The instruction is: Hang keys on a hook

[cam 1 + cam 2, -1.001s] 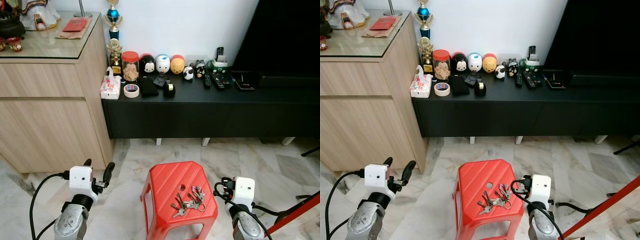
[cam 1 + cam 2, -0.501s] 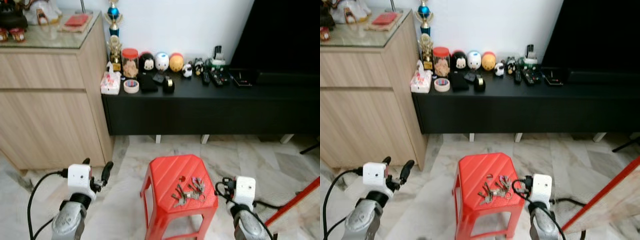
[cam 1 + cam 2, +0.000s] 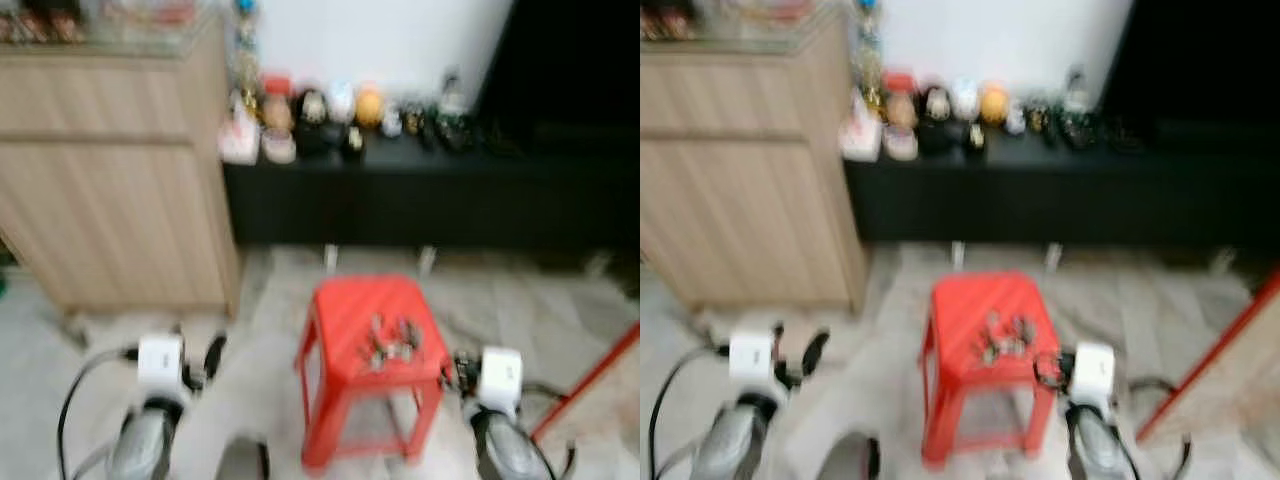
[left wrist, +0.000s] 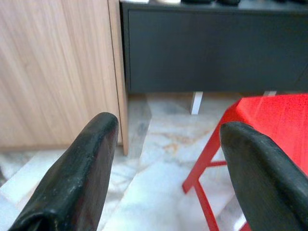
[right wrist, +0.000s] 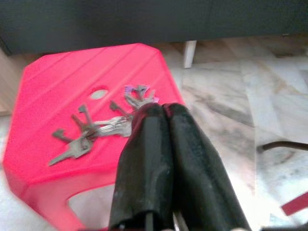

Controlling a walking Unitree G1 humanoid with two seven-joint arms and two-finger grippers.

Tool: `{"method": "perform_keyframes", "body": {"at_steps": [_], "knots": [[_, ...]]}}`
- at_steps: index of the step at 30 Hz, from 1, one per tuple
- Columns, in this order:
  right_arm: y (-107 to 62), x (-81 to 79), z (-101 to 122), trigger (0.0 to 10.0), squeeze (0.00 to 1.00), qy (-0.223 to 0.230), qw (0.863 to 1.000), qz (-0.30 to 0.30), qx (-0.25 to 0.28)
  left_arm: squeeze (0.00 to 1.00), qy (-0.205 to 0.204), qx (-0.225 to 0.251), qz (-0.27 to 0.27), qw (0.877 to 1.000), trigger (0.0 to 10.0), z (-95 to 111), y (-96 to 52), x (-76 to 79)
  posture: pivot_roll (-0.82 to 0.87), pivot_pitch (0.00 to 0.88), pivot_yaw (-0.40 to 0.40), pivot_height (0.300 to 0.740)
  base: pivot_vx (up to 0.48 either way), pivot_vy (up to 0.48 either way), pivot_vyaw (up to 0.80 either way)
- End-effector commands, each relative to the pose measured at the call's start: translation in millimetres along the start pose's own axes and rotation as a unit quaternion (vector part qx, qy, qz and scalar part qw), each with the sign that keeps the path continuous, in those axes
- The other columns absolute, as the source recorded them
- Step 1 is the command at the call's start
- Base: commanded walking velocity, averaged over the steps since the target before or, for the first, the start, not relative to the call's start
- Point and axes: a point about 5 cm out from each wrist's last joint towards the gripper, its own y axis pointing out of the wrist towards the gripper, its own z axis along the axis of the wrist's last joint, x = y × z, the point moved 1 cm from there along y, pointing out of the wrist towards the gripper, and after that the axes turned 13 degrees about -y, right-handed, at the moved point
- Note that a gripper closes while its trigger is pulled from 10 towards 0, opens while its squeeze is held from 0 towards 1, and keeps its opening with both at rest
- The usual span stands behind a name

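Keys point(image 5: 103, 126), a loose metal bunch with what may be a purple tag, lie on the ribbed red plastic stool point(image 5: 62, 91). Right gripper point(image 5: 166, 111) hangs just beside them, black fingers pressed together. Left gripper point(image 4: 168, 134), fingers spread, faces the wood-grain cabinet point(image 4: 53, 67) and black console point(image 4: 211, 48). Head views are blurred; no writing legible.

head views motion-blurred | shelf items point(image 3: 340, 110) indistinct | keys point(image 5: 96, 127) partly behind right jaws

Blurred head views over stool point(image 3: 375, 315)
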Motion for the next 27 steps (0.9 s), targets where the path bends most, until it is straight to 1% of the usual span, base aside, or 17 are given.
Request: {"method": "perform_keyframes", "body": {"at_steps": [1,3,6,9,15,22,25,27], "knots": [[1.7,5.1,0.8,10.0,0.0,0.002,1.0,-0.008,-0.007,0.0,0.001,0.014,-0.008,1.0,10.0,8.7,7.8,4.2,0.09,0.0,-0.106,0.641,0.0,0.0,0.0],[1.6,4.9,2.0,10.0,0.0,0.0,1.0,-0.007,-0.002,0.0,0.001,0.014,-0.007,1.0,10.0,8.6,8.1,4.2,0.09,0.0,-0.107,0.632,0.0,0.0,0.0],[1.5,5.2,3.8,10.0,0.0,0.0,1.0,-0.008,0.005,0.0,0.0,0.014,-0.007,1.0,10.0,8.9,8.3,4.2,0.1,0.0,-0.107,0.632,0.0,0.0,0.0],[1.7,5.1,4.2,10.0,0.0,0.001,1.0,-0.009,0.005,0.0,0.003,0.017,-0.001,1.0,10.0,10.2,8.8,3.8,0.1,0.0,-0.106,0.632,0.0,0.0,0.0],[1.7,4.8,3.5,10.0,0.0,-0.002,1.0,-0.006,0.002,0.0,-0.005,0.016,-0.005,1.0,10.0,10.3,10.1,5.6,0.1,0.0,-0.106,0.632,0.0,0.0,0.0],[1.9,3.5,3.4,10.0,0.0,-0.015,1.0,-0.001,0.0,0.0,0.004,0.02,0.0,1.0,10.0,12.0,11.0,4.5,0.09,0.0,-0.106,0.632,0.0,0.0,0.0],[1.9,2.0,2.2,10.0,0.0,-0.019,1.0,0.002,-0.002,0.0,0.004,0.021,0.001,1.0,10.0,12.4,11.3,4.4,0.09,0.0,-0.107,0.632,0.0,0.0,0.8],[2.1,1.8,1.4,10.0,0.0,-0.02,1.0,0.001,-0.004,0.0,0.008,0.023,0.004,1.0,10.0,12.9,11.6,3.8,0.09,0.0,-0.107,0.632,0.27,0.0,0.7]]}}
